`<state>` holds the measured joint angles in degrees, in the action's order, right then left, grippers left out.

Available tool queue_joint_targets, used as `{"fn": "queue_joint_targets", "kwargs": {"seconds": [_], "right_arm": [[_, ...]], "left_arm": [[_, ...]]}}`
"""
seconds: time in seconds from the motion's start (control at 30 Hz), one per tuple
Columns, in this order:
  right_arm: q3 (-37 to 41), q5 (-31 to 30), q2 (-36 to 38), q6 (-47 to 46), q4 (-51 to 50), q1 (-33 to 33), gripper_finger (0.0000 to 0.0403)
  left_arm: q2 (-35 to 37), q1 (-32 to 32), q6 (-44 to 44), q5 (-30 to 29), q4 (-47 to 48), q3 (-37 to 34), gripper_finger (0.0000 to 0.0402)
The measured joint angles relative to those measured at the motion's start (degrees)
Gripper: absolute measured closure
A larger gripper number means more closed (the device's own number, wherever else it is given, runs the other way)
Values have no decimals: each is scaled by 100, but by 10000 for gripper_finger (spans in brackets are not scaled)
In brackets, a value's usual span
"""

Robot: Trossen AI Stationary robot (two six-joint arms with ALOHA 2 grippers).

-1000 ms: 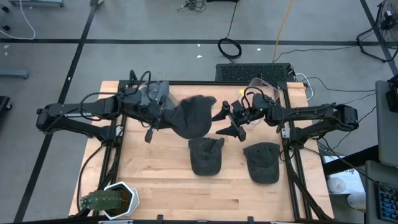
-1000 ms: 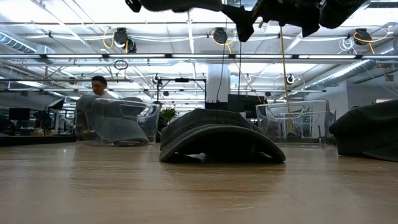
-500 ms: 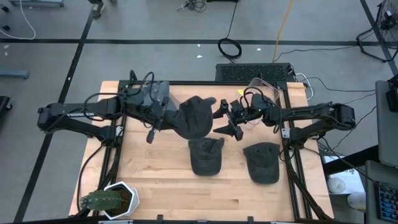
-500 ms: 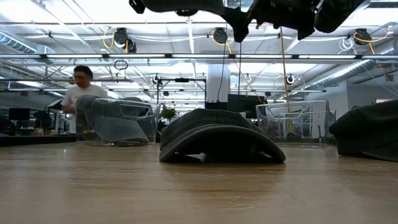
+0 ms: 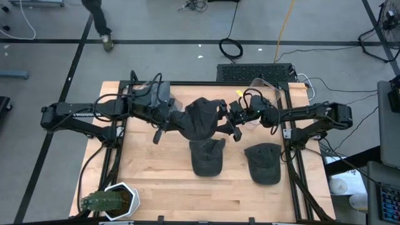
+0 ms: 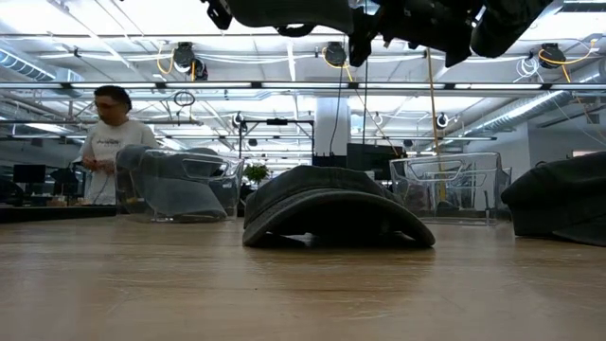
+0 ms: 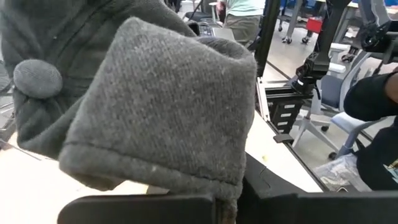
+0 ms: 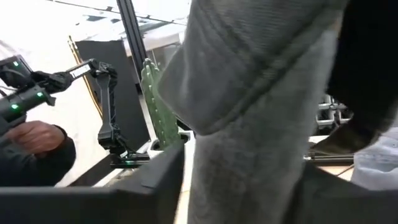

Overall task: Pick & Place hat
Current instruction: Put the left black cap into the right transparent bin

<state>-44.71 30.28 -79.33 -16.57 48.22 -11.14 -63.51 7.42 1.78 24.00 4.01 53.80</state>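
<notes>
A dark grey hat (image 5: 203,119) hangs in the air over the table's far middle, also seen in the low view (image 6: 284,11). My left gripper (image 5: 178,120) is shut on it from its left side (image 7: 227,206). My right gripper (image 5: 226,123) is open at the hat's right side. In the right wrist view, a flap of the hat (image 8: 249,149) stands between its fingers (image 8: 149,183). Two more grey hats lie crown up on the table, one in the middle (image 5: 206,156) and one to the right (image 5: 264,164). My left gripper pinches the hat's hemmed edge (image 7: 224,186) between its two fingers, coming level from the table's left. The hat is lifted clear of the table and bulges out beyond the fingers, its top button (image 7: 37,78) showing. My right gripper has the hat's flap between its open fingers; whether they touch it, I cannot tell.
Two clear bins stand at the far edge, left (image 5: 152,94) and right (image 5: 265,92). A cactus in a white pot (image 5: 109,201) sits at the near left corner. Beside it, the near strip of the table (image 5: 162,187) is bare wood. A person (image 6: 109,142) stands beyond the table.
My left gripper has carried the hat toward the table's right. My right gripper has moved left toward it, so its open fingers now stand around the hat's right side. A person has walked along behind the table.
</notes>
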Motion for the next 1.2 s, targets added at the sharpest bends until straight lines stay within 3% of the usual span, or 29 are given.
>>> {"fn": "queue_joint_targets", "kwargs": {"seconds": [0.17,0.23,0.5,0.8,0.93,1.13,1.2], "right_arm": [[0,282,2,388,49,63,356],[0,432,7,722,79,153,388],[0,-14,82,1302,-137,378,400],[2,-842,707,1425,-1111,431,401],[9,-2096,1263,1450,-2160,611,402],[377,-5611,2159,1524,-3332,1338,402],[584,-6476,2432,1466,-3535,1551,402]], "left_arm": [[0,-2,-42,23,-22,0,393],[-4,-2,-39,27,-45,0,392],[232,5,-139,-248,-122,0,321],[1367,181,-247,-450,326,4,271],[1707,199,-211,-756,726,9,264],[1724,194,1,-881,1155,9,270],[1678,190,77,-950,1159,9,270]]}}
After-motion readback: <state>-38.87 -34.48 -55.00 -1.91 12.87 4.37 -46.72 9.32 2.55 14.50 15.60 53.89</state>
